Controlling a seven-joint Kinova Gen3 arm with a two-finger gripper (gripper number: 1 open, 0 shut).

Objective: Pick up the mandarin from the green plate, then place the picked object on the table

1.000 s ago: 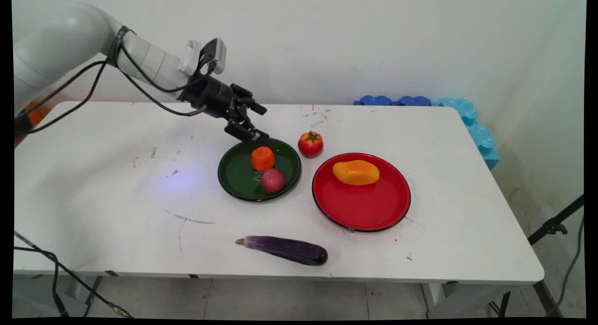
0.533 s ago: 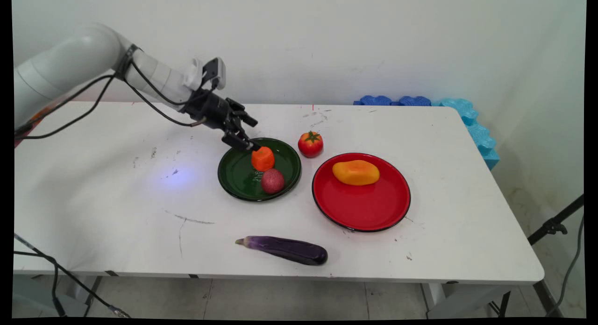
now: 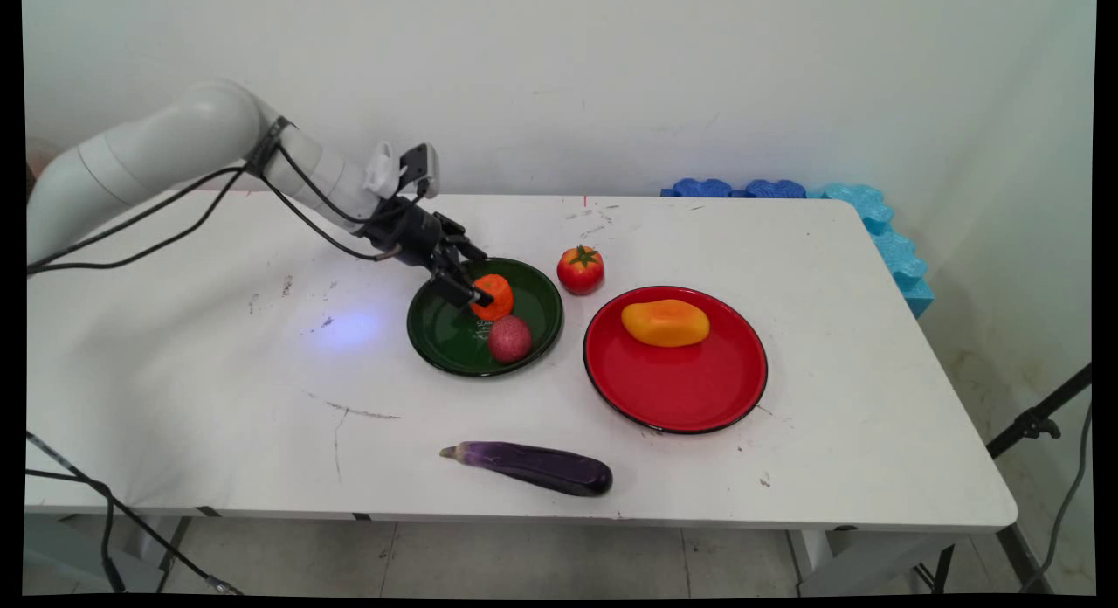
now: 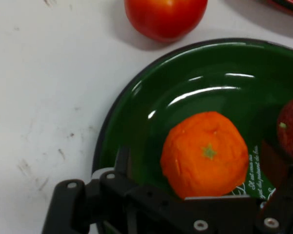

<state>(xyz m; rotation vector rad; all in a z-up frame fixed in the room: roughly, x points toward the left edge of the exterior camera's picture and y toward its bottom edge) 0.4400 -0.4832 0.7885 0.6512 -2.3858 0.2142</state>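
Your jaws [image 4: 205,195] stand released, one finger either side of the orange mandarin, a round fruit with a green dot on top. It sits in the green plate [image 3: 454,337] beside a reddish potato [image 3: 509,338]. A tomato [image 3: 581,269] stands just beyond on the worktop [image 3: 218,372].

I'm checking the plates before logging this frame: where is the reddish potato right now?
In the main view the reddish potato lies on the green plate, near its front right edge, just in front of the orange mandarin.
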